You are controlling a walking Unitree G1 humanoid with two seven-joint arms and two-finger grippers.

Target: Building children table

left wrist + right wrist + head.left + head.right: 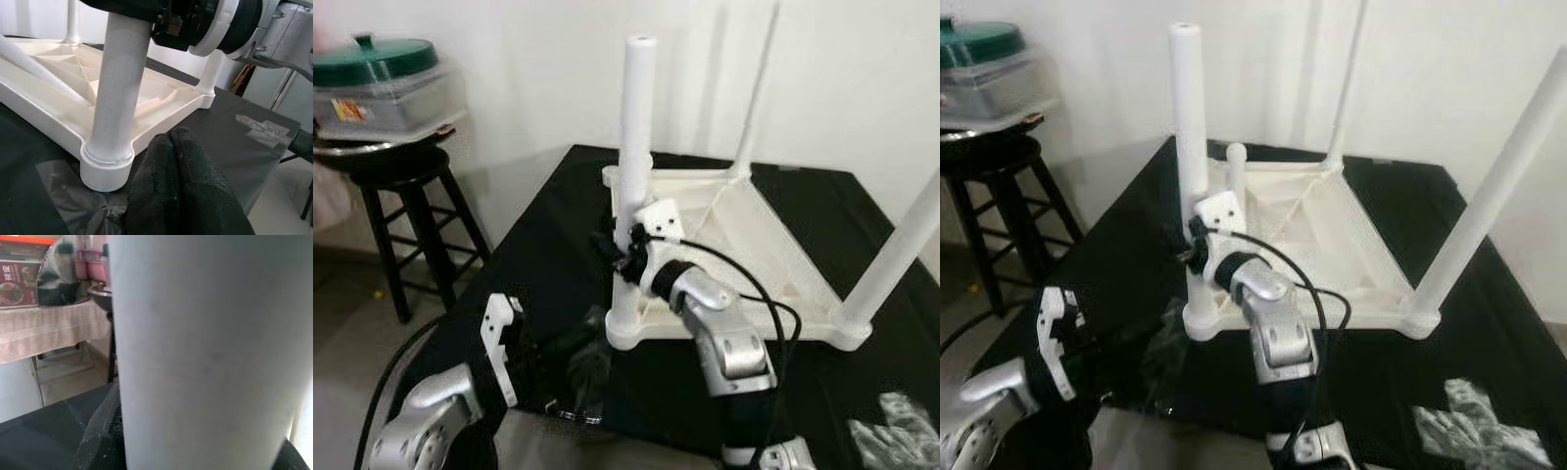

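**Steadying the near leg of the upturned table**

At the far left a dark wooden stool [406, 196] carries a green-lidded container [377, 83], well apart from the work. Our left gripper [573, 348] is held above the black tabletop [538, 225], its two black fingers [181, 186] pressed together on nothing, beside a scrap of clear plastic wrap [582, 387]. We judge it is parked there, just short of the socket, so it stays out of the way yet ready to brace the base.

The children's table [744, 255] lies upside down, its ribbed underside facing up so the legs can be fitted from above. Our right gripper [625, 250] is closed around the near-left leg [634, 147] partway up, and the right wrist view looks straight at the white tube with a black finger [100, 440] at either side. The leg stands upright in its corner socket [105, 169]; holding it mid-height likely lets us twist or press it home.

Further right, two more legs already stand: a far leg [756, 88] and a near-right leg [896, 255]. A crumpled bag [901, 426] lies at the table's right corner.
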